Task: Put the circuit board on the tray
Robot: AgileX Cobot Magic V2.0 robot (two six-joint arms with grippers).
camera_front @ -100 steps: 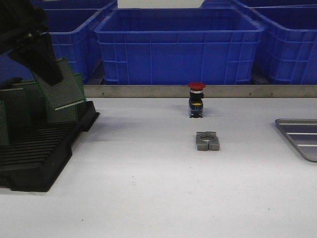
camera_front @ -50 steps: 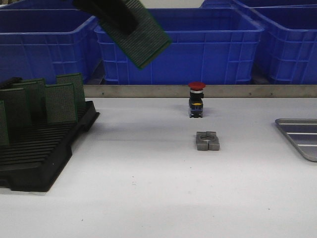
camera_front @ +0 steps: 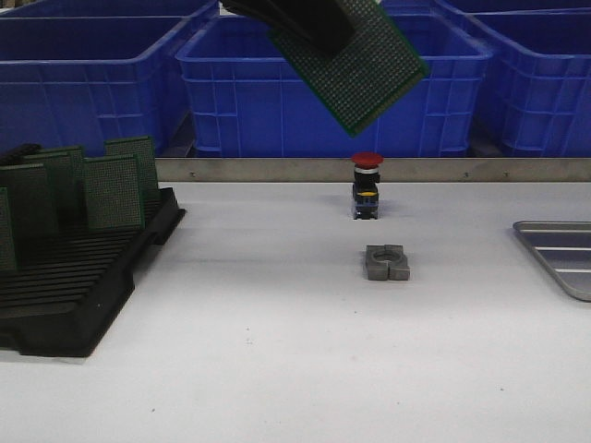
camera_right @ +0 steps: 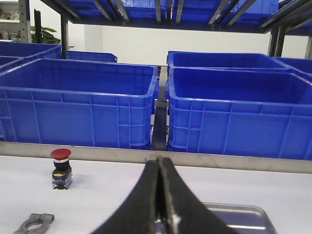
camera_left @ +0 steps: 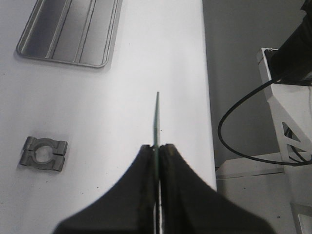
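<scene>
A green perforated circuit board (camera_front: 365,69) hangs tilted high over the middle of the table, above the red push button. My left gripper (camera_front: 323,32) is shut on its upper left part. In the left wrist view the board (camera_left: 156,117) shows edge-on, a thin green line pinched between the black fingers of the left gripper (camera_left: 157,147). The grey metal tray (camera_front: 560,254) lies at the table's right edge, well to the right of the board; the same tray (camera_left: 68,29) looks bare. My right gripper (camera_right: 159,163) is shut with nothing in it, high above the table.
A black slotted rack (camera_front: 78,277) with several upright green boards stands at the left. A red push button (camera_front: 367,185) and a grey metal clamp (camera_front: 386,262) sit mid-table. Big blue crates (camera_front: 332,83) line the back behind a metal rail.
The left gripper has carried the board up out of the rack and rightward, from the left side to above the table's middle. Nothing else has moved.
</scene>
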